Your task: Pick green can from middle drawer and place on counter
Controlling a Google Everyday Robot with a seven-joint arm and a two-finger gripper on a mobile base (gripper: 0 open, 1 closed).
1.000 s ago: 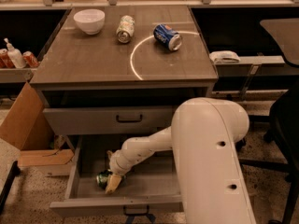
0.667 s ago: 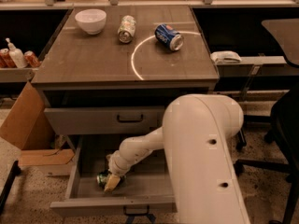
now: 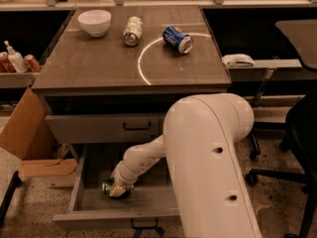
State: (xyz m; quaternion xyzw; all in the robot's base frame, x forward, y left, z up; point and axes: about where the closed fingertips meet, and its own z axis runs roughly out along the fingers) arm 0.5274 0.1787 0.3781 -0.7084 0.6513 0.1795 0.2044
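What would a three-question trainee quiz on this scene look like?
1. True or false: the green can lies on the counter.
2. Where is the gripper? A above the counter; B in the middle drawer, at the green can; C raised clear of both.
3. How many cans lie on the counter?

Key: 1 false, it is in the middle drawer. 2 B. 3 two: the blue can and the pale can.
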